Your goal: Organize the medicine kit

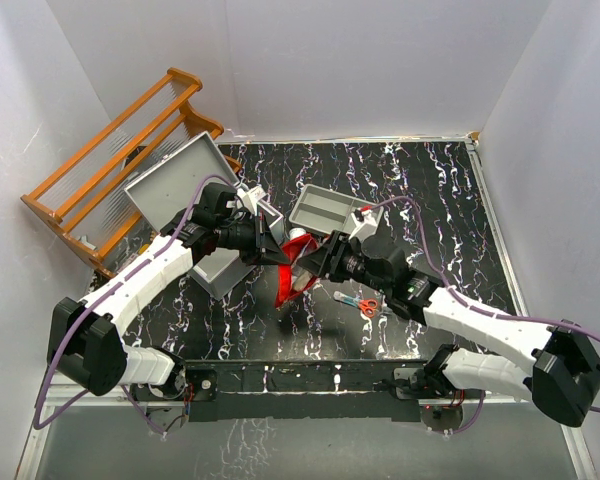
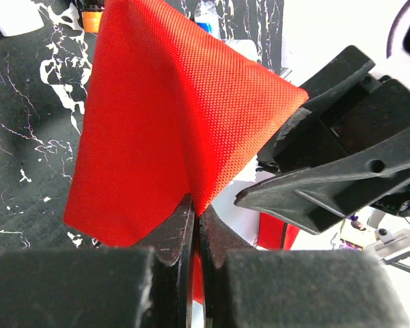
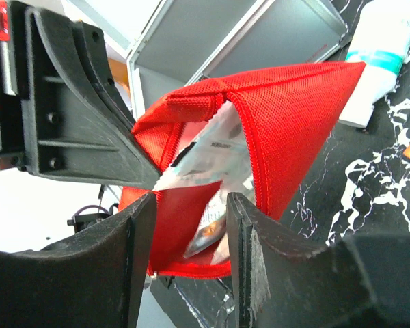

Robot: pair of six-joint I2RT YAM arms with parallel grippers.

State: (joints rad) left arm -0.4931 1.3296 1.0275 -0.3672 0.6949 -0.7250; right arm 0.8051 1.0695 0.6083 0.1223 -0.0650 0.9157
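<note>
The medicine kit [image 1: 176, 182], a grey metal case, stands open at the back left with its lid raised; it also shows in the right wrist view [image 3: 260, 41]. My left gripper [image 1: 276, 250] is shut on the fabric of the red pouch [image 1: 296, 272], holding it up above the table; the pinched fold shows in the left wrist view [image 2: 184, 123]. My right gripper [image 1: 320, 262] is open at the pouch's unzipped mouth [image 3: 287, 123], both fingers in front of it. Silvery packets [image 3: 215, 160] show inside the pouch.
A shallow grey two-compartment tray [image 1: 325, 208] lies behind the pouch. Red-handled scissors [image 1: 366, 305] lie near the right arm. A white tube with a teal band [image 3: 376, 61] lies on the table. A wooden rack [image 1: 115, 165] stands at the far left.
</note>
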